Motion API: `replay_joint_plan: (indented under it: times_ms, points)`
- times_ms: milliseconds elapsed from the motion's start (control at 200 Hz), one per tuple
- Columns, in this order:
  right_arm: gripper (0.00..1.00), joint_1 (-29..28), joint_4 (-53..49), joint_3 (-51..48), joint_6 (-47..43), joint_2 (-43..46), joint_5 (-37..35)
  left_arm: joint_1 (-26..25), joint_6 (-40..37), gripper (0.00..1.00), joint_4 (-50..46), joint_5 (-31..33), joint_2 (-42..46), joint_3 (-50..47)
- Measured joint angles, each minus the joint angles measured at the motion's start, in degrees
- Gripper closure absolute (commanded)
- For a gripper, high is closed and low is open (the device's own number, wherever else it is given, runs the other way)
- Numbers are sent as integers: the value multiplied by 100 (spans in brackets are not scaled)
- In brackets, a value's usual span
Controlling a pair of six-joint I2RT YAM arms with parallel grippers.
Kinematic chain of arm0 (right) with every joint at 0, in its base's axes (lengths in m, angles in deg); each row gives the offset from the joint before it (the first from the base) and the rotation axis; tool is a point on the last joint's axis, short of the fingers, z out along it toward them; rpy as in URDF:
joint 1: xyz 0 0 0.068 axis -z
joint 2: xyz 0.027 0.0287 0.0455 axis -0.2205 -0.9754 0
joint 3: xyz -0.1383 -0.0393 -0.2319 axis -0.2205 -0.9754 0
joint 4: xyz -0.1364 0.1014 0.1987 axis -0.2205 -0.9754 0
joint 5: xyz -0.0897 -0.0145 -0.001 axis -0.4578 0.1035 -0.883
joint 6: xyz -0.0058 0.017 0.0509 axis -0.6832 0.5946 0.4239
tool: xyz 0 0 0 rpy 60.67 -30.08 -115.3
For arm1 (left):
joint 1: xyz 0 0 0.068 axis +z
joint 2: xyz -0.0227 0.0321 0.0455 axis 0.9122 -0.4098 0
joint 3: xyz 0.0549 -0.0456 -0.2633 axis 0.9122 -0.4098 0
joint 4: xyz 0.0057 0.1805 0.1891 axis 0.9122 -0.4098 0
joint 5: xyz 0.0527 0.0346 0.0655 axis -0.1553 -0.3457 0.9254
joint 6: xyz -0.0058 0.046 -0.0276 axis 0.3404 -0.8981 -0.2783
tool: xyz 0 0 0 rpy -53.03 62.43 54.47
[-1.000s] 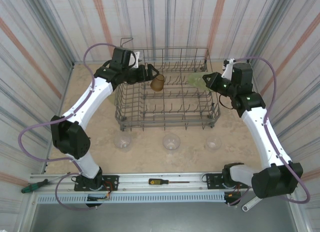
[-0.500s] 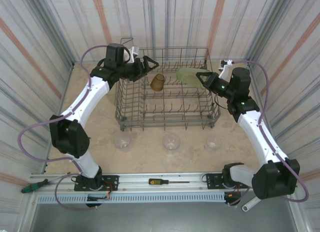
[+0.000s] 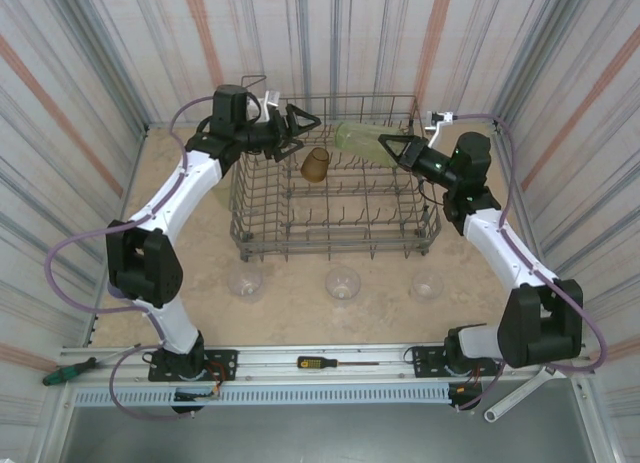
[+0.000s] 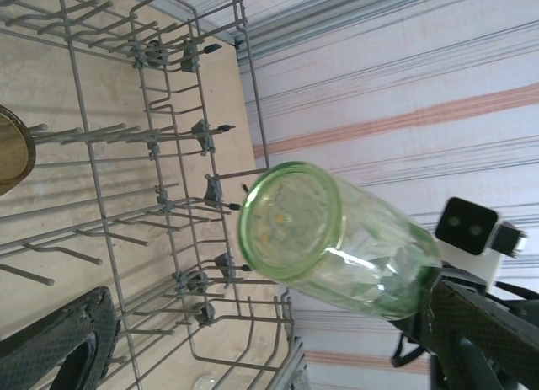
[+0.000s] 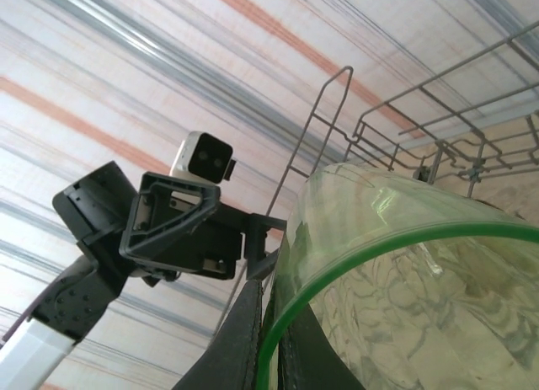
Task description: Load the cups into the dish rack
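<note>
**Overhead view.** The right gripper (image 3: 393,149) is pressed together on the rim of the green cup (image 3: 360,139). The right wrist view shows one finger inside the mouth and one outside, pinching the wall between them. The cup hangs in the air, lying almost level, above the far right part of the rack (image 3: 340,248). It touches no wire, and its closed base points toward the left gripper (image 3: 300,133).

The left gripper's jaws are spread wide and hold nothing. It hovers over the rack's far left corner, facing the cup's base and apart from it. In the left wrist view that base is turned toward the lens, with the right gripper clamped at the cup's other end.

The amber cup (image 3: 316,165) sits among the tines in the rack's far left part, just below the left gripper. Three clear cups (image 3: 343,281) stand in a row on the table (image 3: 290,318), in front of the rack and apart from it.
</note>
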Motion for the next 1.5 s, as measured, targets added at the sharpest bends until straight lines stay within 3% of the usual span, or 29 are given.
replay_joint_plan:
  times_ms: [611,902,1438,1498]
  points:
    - [100,-208,1980,131,763,-1224,885,299,1248,1,1528,-820,-116,-444]
    - [100,-243,2999,142,1397,-1519,1027,326,1342,1,1502,-909,-188,-516]
    - [100,-487,3501,494,1670,-1818,1180,208,1346,1,1545,-1150,-197,-553]
    - [100,-487,3613,525,1753,-1947,1174,205,1357,6,1543,-1187,-197,-584]
